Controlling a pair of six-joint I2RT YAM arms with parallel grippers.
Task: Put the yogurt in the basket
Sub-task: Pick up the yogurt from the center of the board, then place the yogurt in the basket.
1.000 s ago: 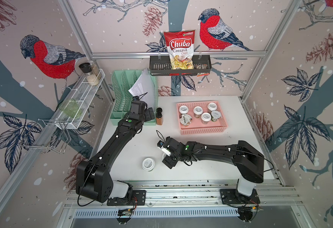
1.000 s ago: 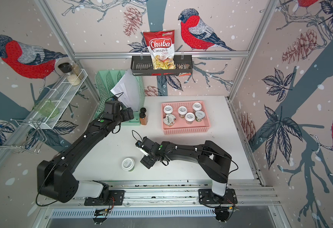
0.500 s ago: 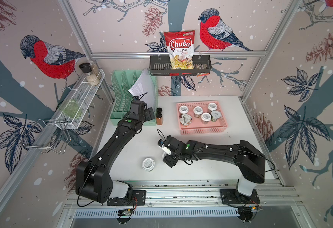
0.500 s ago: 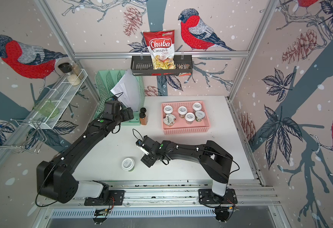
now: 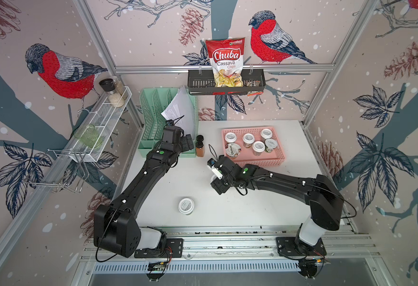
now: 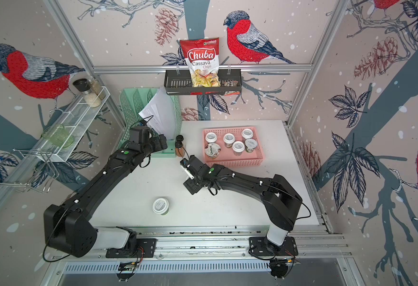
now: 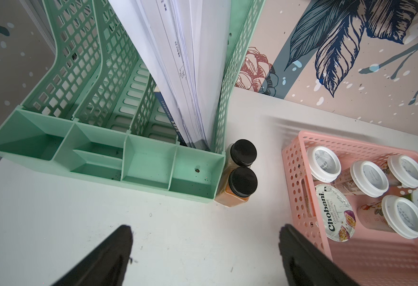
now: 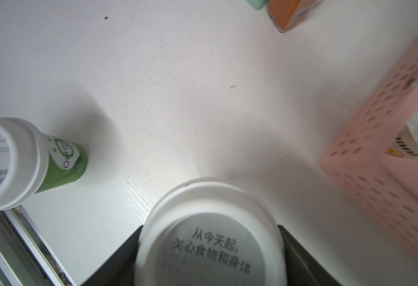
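my right gripper (image 5: 214,178) hangs just beside the pink basket (image 5: 267,160), which holds six yogurts (image 5: 248,138); one yogurt jar (image 5: 186,206) stands alone on the table (image 5: 252,210).

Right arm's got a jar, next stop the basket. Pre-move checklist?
1. Grip: held jar sits between the fingers of the right pincer: ok.
2. Room in basket: bare floor along its front wall: ok.
3. Left pincer out of the way: open, empty, by the bottles, apart from the basket: ok.
4. Held jar high enough to clear the basket wall: cannot tell.
5. All yogurt in: green jar stands on the table: not ok.
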